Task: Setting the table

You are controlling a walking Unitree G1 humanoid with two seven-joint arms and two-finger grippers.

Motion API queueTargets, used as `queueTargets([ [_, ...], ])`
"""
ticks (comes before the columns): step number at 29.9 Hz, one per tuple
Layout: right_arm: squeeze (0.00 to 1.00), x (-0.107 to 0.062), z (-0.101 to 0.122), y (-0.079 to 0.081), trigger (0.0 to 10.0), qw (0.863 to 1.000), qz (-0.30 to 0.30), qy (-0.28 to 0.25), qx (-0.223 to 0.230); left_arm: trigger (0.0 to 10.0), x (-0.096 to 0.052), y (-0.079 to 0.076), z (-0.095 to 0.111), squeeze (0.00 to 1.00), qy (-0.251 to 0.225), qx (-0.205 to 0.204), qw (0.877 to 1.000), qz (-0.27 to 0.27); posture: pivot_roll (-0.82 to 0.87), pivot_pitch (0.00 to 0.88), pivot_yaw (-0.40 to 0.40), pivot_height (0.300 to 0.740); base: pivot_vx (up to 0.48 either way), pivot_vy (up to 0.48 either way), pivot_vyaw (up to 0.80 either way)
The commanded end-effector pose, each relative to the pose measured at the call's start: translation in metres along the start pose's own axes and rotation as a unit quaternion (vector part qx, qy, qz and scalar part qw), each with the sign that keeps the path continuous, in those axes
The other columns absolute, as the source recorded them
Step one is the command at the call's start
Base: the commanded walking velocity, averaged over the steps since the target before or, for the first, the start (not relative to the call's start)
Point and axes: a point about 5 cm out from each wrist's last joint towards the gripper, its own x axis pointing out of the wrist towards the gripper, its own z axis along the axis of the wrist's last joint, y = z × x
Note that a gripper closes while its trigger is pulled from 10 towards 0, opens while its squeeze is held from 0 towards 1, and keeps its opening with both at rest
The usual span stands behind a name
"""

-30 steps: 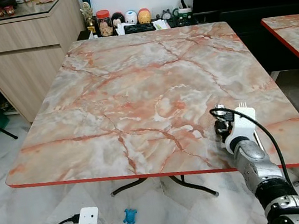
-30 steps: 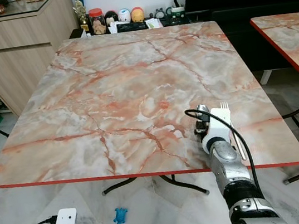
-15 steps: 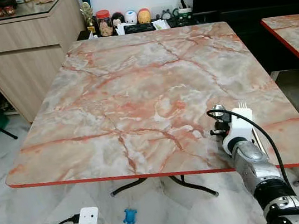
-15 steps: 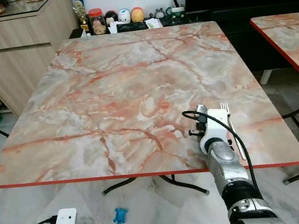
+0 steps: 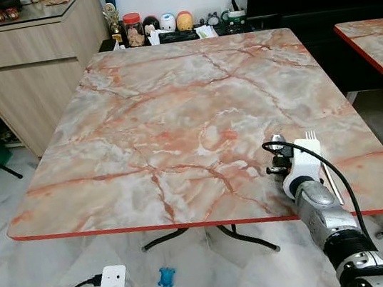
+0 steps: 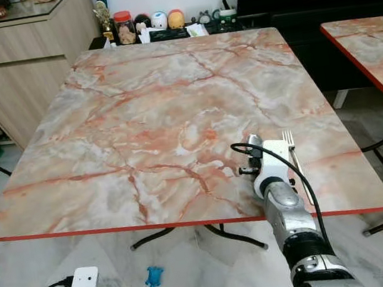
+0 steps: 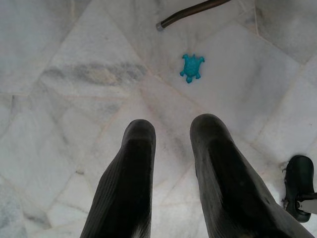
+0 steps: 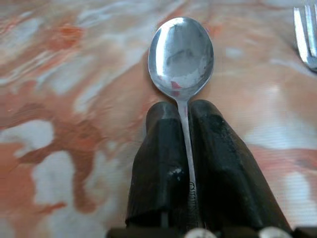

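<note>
A marble-patterned table [image 5: 173, 117] with a red edge stands on a pale tiled floor [image 7: 59, 74], a wooden sideboard [image 5: 27, 60] behind it. Over the table's near right corner, the right gripper [image 8: 184, 106] clamps a spoon [image 8: 181, 57] by its handle, bowl pointing ahead just above the tabletop. A fork [image 5: 316, 150] lies just beside it on the table. The left gripper [image 7: 171, 130] hangs high over the floor, fingers slightly apart, well above a small blue turtle toy [image 7: 191, 67].
</note>
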Motion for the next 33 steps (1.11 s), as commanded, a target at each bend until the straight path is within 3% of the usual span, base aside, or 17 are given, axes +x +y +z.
queueTargets([
  [1,0.0,-0.002,-0.003,0.003,4.3,1.0,0.004,-0.008,-0.015,10.0,-0.001,-0.001,-0.004,0.0,0.004,0.003,1.0,0.0,0.09,0.0,-0.006,0.74,0.0,0.0,0.0],
  [2,0.0,-0.003,0.001,0.004,10.0,0.999,0.005,-0.029,-0.027,10.0,-0.001,0.0,-0.004,0.0,0.004,0.003,1.0,0.001,0.09,0.0,-0.006,0.74,0.0,0.0,0.0],
  [3,0.0,-0.003,0.001,0.004,10.0,0.999,0.005,-0.029,-0.027,10.0,-0.001,0.0,-0.004,0.0,0.004,0.003,1.0,0.001,0.09,0.0,-0.006,0.74,0.0,0.0,0.0],
  [5,0.0,-0.011,0.016,0.008,10.0,0.993,0.005,-0.113,-0.034,10.0,-0.001,0.001,-0.005,0.0,0.004,-0.004,1.0,0.009,0.08,0.0,-0.01,0.74,0.0,0.0,0.0],
  [10,0.0,-0.026,0.029,0.015,10.0,0.98,0.016,-0.192,-0.045,10.0,-0.001,0.003,-0.007,0.0,0.007,-0.018,1.0,0.014,0.07,0.0,-0.011,0.74,0.0,0.0,0.0],
  [12,0.0,-0.026,0.029,0.015,10.0,0.98,0.016,-0.192,-0.045,10.0,-0.001,0.003,-0.007,0.0,0.007,-0.018,1.0,0.014,0.07,0.0,-0.011,0.74,0.0,0.0,0.0],
  [17,0.0,-0.056,0.039,0.029,10.0,0.955,0.069,-0.277,-0.081,10.0,-0.002,0.006,-0.009,0.0,0.003,-0.027,0.999,0.023,0.06,0.0,-0.011,0.74,0.0,0.0,0.0],
  [22,0.0,-0.059,0.038,0.031,10.0,0.953,0.079,-0.279,-0.087,10.0,-0.002,0.008,-0.009,0.0,0.001,-0.026,0.999,0.026,0.05,0.0,-0.009,0.74,0.0,0.0,0.0],
  [29,0.0,-0.059,0.044,0.029,10.0,0.953,0.066,-0.287,-0.075,10.0,-0.003,0.009,-0.01,0.0,0.0,-0.027,0.999,0.028,0.05,0.0,-0.007,0.74,0.0,-0.375,0.0],
  [33,0.0,-0.056,0.058,0.031,10.0,0.951,0.055,-0.298,-0.062,10.0,-0.002,0.008,-0.009,0.0,-0.002,-0.03,0.999,0.03,0.05,0.0,-0.011,0.74,0.0,-0.358,-0.31],
])
